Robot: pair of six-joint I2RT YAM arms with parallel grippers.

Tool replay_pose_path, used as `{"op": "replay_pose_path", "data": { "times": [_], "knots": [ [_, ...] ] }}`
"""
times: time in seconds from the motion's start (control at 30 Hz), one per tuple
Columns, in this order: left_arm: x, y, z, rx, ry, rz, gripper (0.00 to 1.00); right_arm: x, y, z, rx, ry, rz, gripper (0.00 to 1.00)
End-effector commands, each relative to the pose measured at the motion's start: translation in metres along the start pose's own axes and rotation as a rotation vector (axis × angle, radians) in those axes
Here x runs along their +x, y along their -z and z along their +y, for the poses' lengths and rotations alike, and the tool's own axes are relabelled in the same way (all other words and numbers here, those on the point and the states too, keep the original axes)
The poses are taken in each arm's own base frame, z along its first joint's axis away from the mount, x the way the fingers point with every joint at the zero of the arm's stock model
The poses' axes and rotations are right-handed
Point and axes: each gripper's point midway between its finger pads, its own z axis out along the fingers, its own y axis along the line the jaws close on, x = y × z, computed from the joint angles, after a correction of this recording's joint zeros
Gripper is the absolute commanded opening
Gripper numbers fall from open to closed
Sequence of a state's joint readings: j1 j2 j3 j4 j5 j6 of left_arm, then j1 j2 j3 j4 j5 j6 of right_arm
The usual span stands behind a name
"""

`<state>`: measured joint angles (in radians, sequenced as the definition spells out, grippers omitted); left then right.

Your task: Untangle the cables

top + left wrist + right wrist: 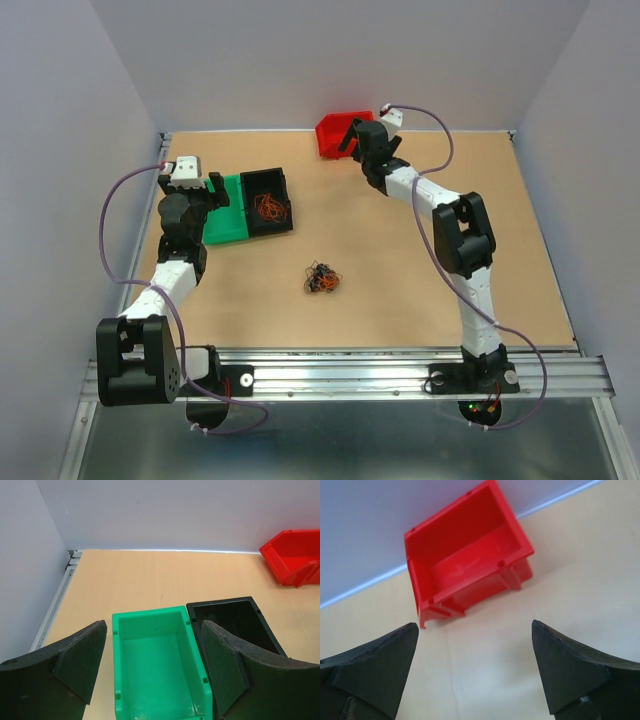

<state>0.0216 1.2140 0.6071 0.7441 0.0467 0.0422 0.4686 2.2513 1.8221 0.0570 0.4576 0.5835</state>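
Observation:
A small knot of black, orange and dark cables (pixel 321 279) lies on the table, in the middle and toward the front. More orange cable strands (pixel 268 208) lie in the black bin (pixel 283 192). My left gripper (pixel 218 192) is open and empty, over the green bin (pixel 228 222). In the left wrist view the left gripper (pixel 154 630) spans the green bin (pixel 155 670), which is empty. My right gripper (pixel 350 138) is open and empty at the red bin (pixel 333 135), far from the knot. In the right wrist view the right gripper (pixel 475 627) is just short of the empty red bin (pixel 467 550).
The black bin (pixel 235 622) stands against the green bin's right side. The red bin (pixel 295 557) stands at the back near the rear wall. Grey walls close the table on the left, back and right. A metal rail (pixel 340 375) runs along the front edge.

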Motion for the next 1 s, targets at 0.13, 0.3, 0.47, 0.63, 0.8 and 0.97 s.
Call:
{"op": "replay_pose_path", "data": {
  "times": [0.13,0.3,0.47,0.63,0.8,0.97],
  "knots": [
    [-0.037,0.001,-0.002,0.015,-0.015,-0.116,0.88,-0.073,-0.022,-0.010,0.116,-0.118,-0.231,1.00],
    [-0.037,0.001,-0.002,0.015,-0.015,-0.114,0.88,-0.079,-0.042,-0.028,0.135,-0.143,-0.244,1.00],
    [-0.035,0.000,-0.003,0.023,-0.015,-0.109,0.88,-0.083,-0.059,-0.041,0.162,-0.082,-0.261,1.00],
    [-0.035,0.000,-0.003,0.023,-0.015,-0.109,0.88,-0.081,-0.076,-0.049,0.147,-0.074,-0.255,1.00],
    [-0.035,0.000,-0.004,0.027,-0.015,-0.109,0.88,-0.072,-0.091,-0.057,0.156,-0.057,-0.255,1.00],
    [-0.034,-0.001,-0.004,0.027,-0.017,-0.106,0.88,-0.060,-0.102,-0.057,0.132,-0.072,-0.233,0.98]
  ]
}}
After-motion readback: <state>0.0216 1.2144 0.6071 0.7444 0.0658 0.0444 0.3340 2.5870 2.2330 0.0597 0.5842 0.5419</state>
